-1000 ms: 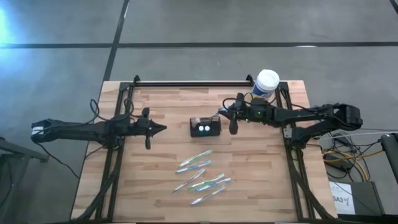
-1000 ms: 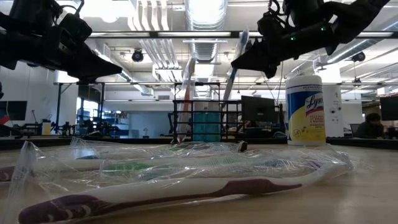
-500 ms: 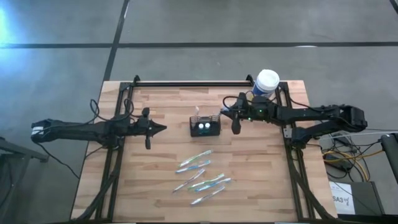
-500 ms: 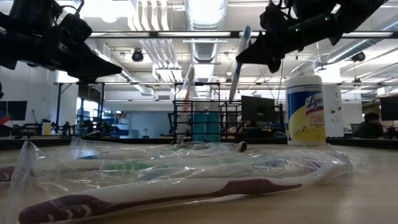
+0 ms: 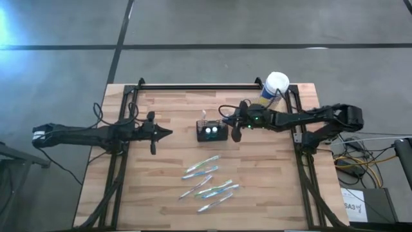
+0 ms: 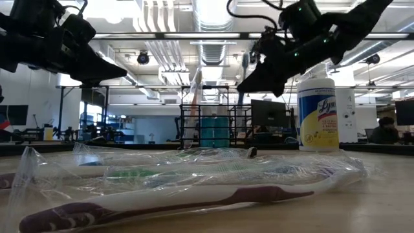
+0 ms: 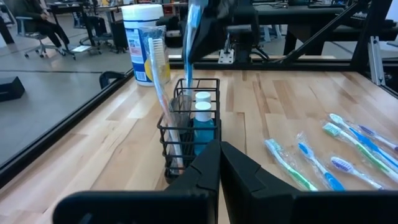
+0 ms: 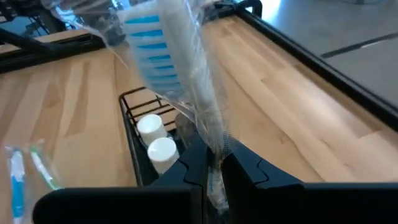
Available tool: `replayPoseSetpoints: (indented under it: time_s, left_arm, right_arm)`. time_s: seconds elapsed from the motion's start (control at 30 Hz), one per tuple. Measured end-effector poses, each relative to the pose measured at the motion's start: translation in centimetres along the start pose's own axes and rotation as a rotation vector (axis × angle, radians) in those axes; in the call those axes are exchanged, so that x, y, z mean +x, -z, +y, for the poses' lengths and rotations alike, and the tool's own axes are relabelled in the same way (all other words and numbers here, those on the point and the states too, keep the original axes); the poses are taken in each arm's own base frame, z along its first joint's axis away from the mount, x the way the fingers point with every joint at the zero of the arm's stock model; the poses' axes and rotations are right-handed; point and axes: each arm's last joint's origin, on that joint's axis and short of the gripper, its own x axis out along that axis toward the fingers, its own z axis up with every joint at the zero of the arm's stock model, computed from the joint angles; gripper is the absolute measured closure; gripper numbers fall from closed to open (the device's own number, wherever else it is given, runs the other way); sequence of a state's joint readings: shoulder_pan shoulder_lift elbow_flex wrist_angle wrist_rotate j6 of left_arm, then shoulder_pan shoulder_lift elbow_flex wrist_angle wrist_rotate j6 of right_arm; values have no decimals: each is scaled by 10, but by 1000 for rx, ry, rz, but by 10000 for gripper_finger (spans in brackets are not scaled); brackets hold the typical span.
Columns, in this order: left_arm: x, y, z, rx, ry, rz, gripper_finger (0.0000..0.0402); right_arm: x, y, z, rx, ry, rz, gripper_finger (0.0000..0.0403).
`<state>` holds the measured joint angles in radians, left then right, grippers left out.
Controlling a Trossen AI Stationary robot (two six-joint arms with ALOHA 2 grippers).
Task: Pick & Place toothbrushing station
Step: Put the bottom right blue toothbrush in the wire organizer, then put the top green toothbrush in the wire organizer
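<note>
Hovering over the black mesh caddy (image 5: 212,131), right gripper (image 5: 226,120) jaws pinching a wrapped blue toothbrush (image 8: 177,68), left gripper (image 5: 168,133) jaws pressed together, waiting above the counter (image 5: 270,174).

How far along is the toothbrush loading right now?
Done: one wrapped white toothbrush already stands in the black caddy, beside two white-capped bottles. In hand: the right gripper holds a wrapped blue toothbrush over the caddy's right end. Left: several wrapped toothbrushes lie on the table. The left gripper waits left of the caddy.
</note>
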<state>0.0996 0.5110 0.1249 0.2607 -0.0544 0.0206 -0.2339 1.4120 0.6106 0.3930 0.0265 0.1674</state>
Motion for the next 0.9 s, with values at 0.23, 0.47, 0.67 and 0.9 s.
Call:
replayPoseSetpoints:
  time_s: [0.23,0.47,0.67,0.9]
  left_arm:
    - [0,0,0,-4,0,1,390]
    - [0,1,0,-3,1,6,390]
    - [0,1,0,2,1,13,390]
    - [0,7,0,-17,1,35,390]
  right_arm:
    - [20,16,-2,12,13,51,378]
    - [24,18,-4,10,15,48,373]
    - [18,16,-4,1,12,52,326]
    - [13,8,-3,-38,36,14,271]
